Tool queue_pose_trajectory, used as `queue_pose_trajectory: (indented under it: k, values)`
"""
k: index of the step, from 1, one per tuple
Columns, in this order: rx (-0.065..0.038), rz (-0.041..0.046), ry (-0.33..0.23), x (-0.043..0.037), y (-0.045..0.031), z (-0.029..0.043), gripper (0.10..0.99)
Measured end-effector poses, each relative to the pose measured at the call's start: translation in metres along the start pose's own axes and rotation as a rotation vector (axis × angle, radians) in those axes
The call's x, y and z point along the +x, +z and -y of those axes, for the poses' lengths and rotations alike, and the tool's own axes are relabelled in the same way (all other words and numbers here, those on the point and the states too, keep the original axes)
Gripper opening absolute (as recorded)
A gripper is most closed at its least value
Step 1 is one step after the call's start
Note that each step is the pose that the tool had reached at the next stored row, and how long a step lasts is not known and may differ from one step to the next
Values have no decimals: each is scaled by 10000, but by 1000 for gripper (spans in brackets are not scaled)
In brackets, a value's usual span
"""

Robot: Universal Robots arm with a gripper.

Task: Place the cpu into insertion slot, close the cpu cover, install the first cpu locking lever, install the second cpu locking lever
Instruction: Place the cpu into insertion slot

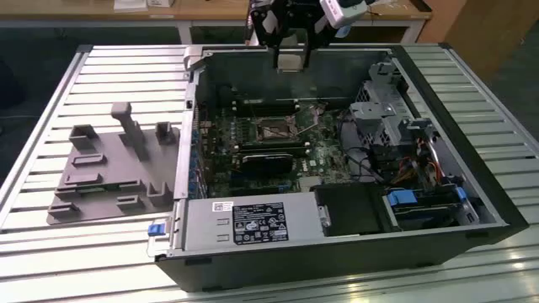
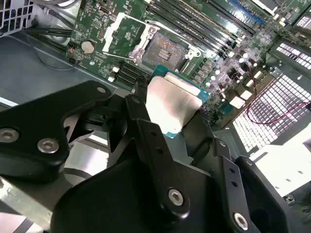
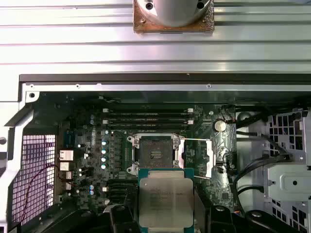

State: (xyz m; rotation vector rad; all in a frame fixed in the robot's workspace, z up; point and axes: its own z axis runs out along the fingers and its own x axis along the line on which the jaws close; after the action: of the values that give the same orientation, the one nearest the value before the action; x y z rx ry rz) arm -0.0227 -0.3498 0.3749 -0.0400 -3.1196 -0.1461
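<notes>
In the exterior view the gripper (image 1: 291,55) hangs at the top centre of the frame, above the far wall of a computer case (image 1: 337,265) that lies with its side off on a ribbed metal table (image 1: 50,252). Its black fingers are clamped on the cpu (image 1: 291,62), a pale flat square held clear of the board. In the middle of the case the insertion slot (image 1: 271,131) shows as a small dark square with a metal rim on green circuit board, well apart from the chip. Toward the exterior view's left a grey moulded fixture (image 1: 101,183) with upright posts rests on the table, and a boxy silver power supply (image 1: 252,221) sits in the case's near corner. In the second wrist view the gripper (image 2: 172,114) pinches the cpu (image 2: 175,99) between matte black fingers (image 2: 146,126), the chip's dull silver-grey top facing the camera above a teal edge. Beyond it the insertion slot (image 2: 166,51) sits uncovered, and the cpu cover (image 2: 111,30), a thin shiny frame with a cut-out centre, is folded away just beside it. In the first wrist view the gripper (image 3: 165,218) grips the cpu (image 3: 165,199), which hovers near the insertion slot (image 3: 155,153); the cpu cover (image 3: 210,160) lies flipped back beside the socket, near a round coin battery (image 3: 220,125)
</notes>
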Motion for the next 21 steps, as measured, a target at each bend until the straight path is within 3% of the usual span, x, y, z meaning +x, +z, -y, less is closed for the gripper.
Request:
queue_pose_trajectory:
  k: [11, 21]
  values:
    - [-2, 5, -1, -1, 15, 2, 537]
    - [-2, 11, -1, -3, 136, 13, 537]
